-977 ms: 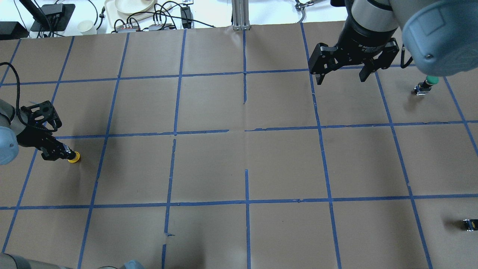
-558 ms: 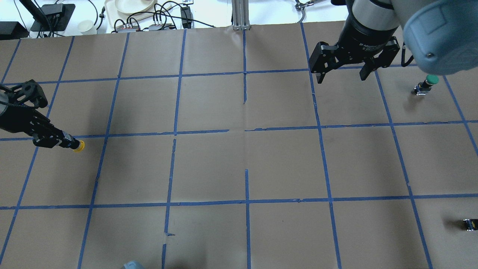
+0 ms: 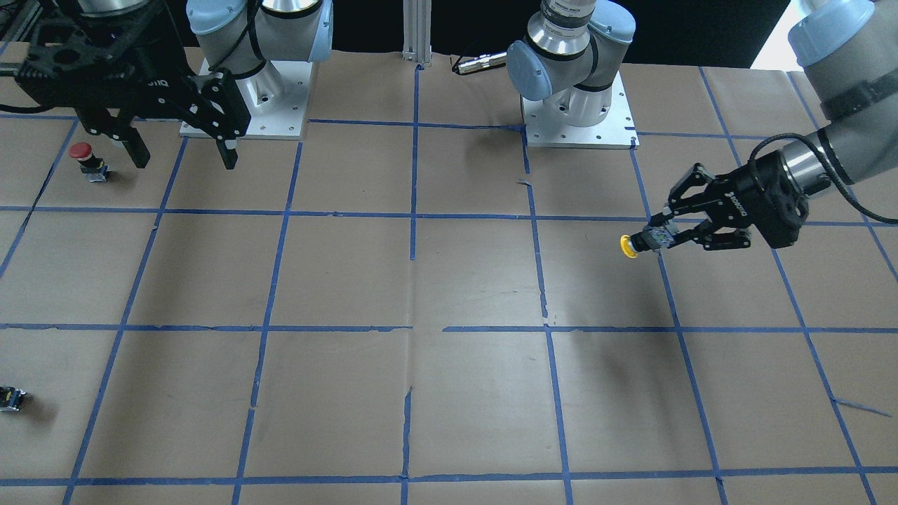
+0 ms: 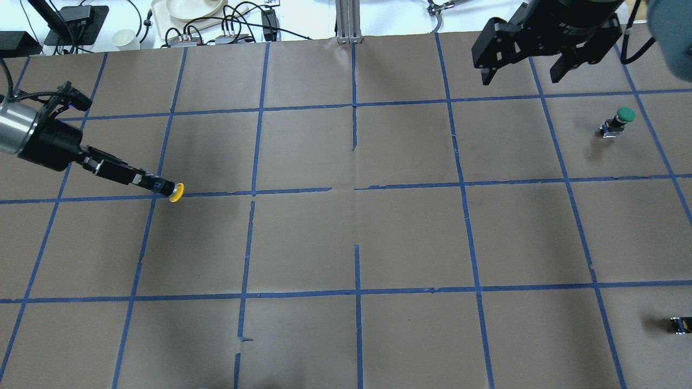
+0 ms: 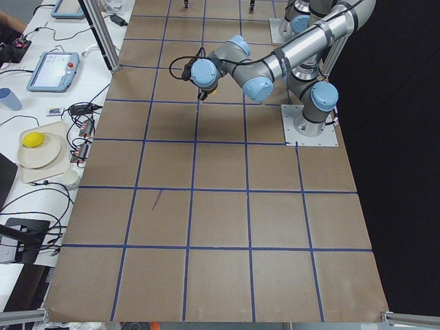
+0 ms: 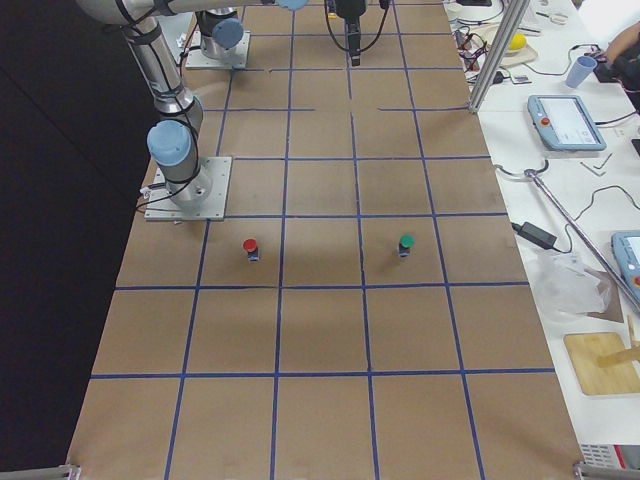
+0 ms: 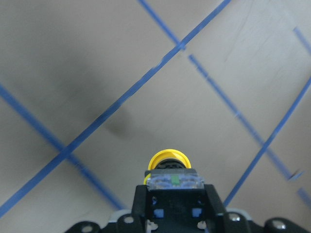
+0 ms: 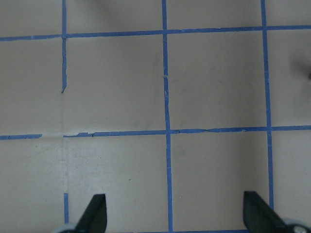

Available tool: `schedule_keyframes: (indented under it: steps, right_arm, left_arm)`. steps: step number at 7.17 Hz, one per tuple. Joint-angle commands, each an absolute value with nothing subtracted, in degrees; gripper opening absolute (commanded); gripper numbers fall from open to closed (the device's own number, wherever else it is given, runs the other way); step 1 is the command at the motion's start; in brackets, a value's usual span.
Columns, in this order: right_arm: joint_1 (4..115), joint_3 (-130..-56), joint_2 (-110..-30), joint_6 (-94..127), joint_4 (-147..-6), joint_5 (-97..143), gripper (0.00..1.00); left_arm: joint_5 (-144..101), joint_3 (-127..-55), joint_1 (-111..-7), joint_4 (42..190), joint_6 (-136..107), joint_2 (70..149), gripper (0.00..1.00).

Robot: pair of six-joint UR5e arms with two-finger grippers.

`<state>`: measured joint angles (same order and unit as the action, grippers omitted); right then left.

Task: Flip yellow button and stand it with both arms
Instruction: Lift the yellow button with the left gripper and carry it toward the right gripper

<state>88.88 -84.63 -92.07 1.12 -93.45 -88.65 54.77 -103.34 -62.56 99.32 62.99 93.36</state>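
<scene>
My left gripper [image 4: 160, 186] is shut on the black-grey body of the yellow button [image 4: 177, 192] and holds it above the paper, with the cap pointing sideways toward the table's middle. In the front view this gripper [image 3: 656, 238] and the button's yellow cap [image 3: 628, 246] are at the right. The left wrist view shows the button [image 7: 168, 160] between the fingertips, with its shadow on the paper beyond. My right gripper [image 4: 520, 75] is open and empty, high over the far right; it also shows in the front view [image 3: 184, 160] and its wrist view [image 8: 176, 216].
A green-capped button [image 4: 619, 120] stands at the right of the overhead view. A red-capped button [image 3: 83, 158] stands at the left of the front view, beside my right gripper. The red-capped button's black body shows at the overhead view's right edge. Brown paper with blue tape grid [image 4: 357, 243] covers the table.
My left gripper has carried the yellow button up off the paper and rightward toward the middle, turning as it went. My right gripper has moved up and a little right, still open.
</scene>
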Motion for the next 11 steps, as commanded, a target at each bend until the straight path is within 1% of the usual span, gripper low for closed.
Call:
schedule_keyframes:
  steps: [1, 3, 4, 5, 7, 8, 10, 11]
  right_arm:
    - [85.62, -84.29, -92.20, 1.40, -91.95, -81.97, 1.00]
    - [75.38, -84.55, -92.29, 1.15, -82.84, -61.28, 1.00]
    - [72.54, -85.51, -92.29, 0.62, -76.96, -48.99, 1.00]
    - [72.34, -87.08, -92.37, 0.62, -73.60, -37.56, 1.00]
    - [72.77, -91.47, -93.77, 0.79, -73.30, -23.82, 1.00]
    - [72.69, -95.67, -94.91, 0.70, -73.39, -17.12, 1.00]
    - [72.77, -102.89, -99.38, 0.61, -73.83, -15.65, 1.00]
    - [72.86, -104.49, -100.27, 0.62, -74.00, -15.56, 1.00]
  left_arm:
    - [34.64, -104.41, -70.10, 107.64, 51.20, 90.71, 0.02]
    - [17.94, -104.76, -78.45, 109.07, 46.00, 89.65, 0.02]
    - [11.40, -105.46, -81.62, 108.81, 45.97, 89.82, 0.02]
    - [4.38, -106.51, -84.61, 108.90, 45.97, 89.22, 0.02]
    - [-4.97, -110.11, -88.05, 108.11, 46.14, 89.21, 0.02]
    - [-9.01, -110.91, -88.68, 108.11, 46.14, 89.47, 0.02]
    - [-12.55, -110.92, -91.65, 107.84, 46.23, 89.91, 0.02]
    - [-13.09, -110.92, -92.28, 108.02, 46.23, 89.22, 0.02]
